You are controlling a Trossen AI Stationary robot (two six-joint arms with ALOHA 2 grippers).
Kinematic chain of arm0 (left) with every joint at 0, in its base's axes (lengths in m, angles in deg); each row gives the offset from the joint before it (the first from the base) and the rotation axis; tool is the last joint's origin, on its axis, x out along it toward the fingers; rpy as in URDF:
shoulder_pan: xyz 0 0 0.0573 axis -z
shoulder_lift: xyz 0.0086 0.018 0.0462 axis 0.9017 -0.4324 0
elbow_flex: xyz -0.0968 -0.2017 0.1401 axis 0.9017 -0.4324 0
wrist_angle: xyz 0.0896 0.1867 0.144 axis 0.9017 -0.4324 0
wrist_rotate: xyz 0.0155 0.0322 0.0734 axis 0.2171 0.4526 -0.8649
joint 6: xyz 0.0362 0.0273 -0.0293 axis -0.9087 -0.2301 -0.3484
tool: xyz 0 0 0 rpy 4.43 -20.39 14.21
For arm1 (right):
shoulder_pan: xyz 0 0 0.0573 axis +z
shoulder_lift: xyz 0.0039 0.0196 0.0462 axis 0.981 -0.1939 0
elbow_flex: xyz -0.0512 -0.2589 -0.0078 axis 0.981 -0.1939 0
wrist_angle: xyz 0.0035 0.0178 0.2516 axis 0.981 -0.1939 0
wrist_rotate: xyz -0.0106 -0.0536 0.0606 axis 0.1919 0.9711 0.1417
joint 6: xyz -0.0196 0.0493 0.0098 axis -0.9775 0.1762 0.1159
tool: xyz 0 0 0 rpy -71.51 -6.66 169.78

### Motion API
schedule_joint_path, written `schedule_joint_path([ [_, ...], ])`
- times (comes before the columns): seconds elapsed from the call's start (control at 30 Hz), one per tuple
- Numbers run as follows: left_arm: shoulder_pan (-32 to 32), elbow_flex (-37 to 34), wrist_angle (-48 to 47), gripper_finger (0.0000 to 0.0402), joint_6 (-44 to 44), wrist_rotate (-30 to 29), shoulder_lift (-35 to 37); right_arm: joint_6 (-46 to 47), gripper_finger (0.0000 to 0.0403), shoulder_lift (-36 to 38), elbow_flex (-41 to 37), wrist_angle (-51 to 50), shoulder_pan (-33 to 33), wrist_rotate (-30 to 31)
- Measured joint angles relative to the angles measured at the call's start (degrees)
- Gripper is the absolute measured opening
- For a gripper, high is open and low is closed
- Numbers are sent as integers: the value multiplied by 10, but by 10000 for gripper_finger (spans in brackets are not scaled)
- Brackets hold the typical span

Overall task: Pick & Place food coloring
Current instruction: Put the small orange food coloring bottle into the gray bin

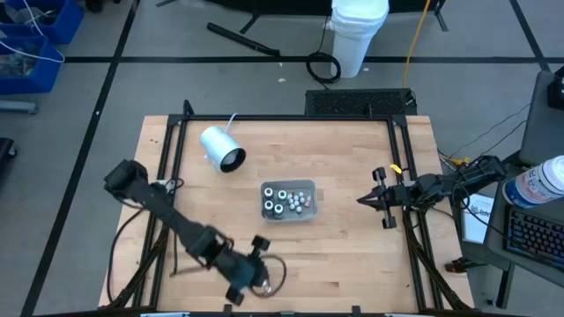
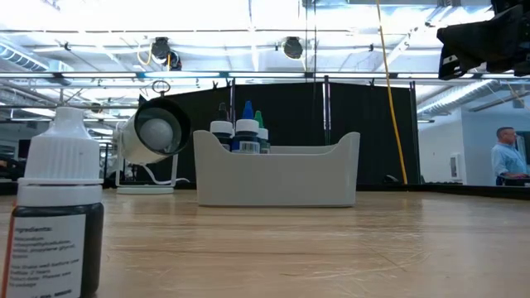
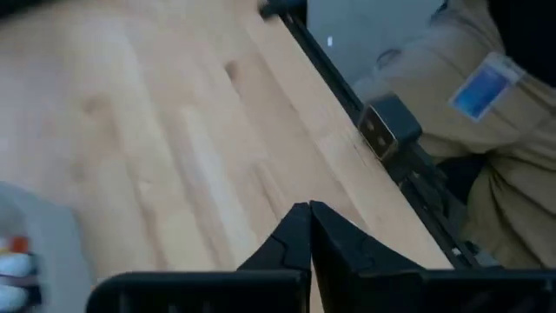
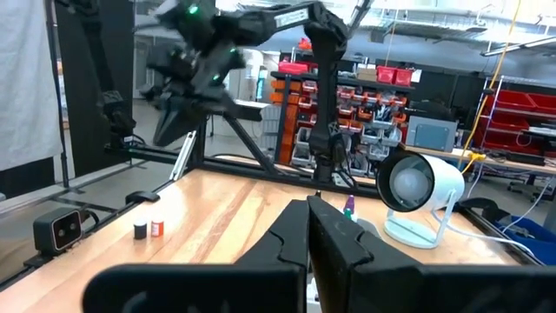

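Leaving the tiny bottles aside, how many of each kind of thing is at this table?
Robot arms: 2, left arm and right arm
Grey tray: 1
White cylinder with cord: 1
Total: 4

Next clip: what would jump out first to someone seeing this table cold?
Probably the shallow grey rectangular tray at the middle of the wooden table, packed with tiny food coloring bottles. Just behind it, to the left, lies a large white-and-grey cylinder with a cord. In the low view, one dark bottle with a white cap stands alone close to the camera; the left gripper hangs near the table's front edge with fingers shut.
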Motion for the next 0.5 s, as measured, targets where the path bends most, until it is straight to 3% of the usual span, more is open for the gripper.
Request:
schedule_joint_path([
  [0.33,31,0,38,11,122,-32,-87,-3,0,0,0,-1,0,1],
  [0.5,30,0,61,74,117,30,-106,0,0,-1,0,-1,0,2],
])
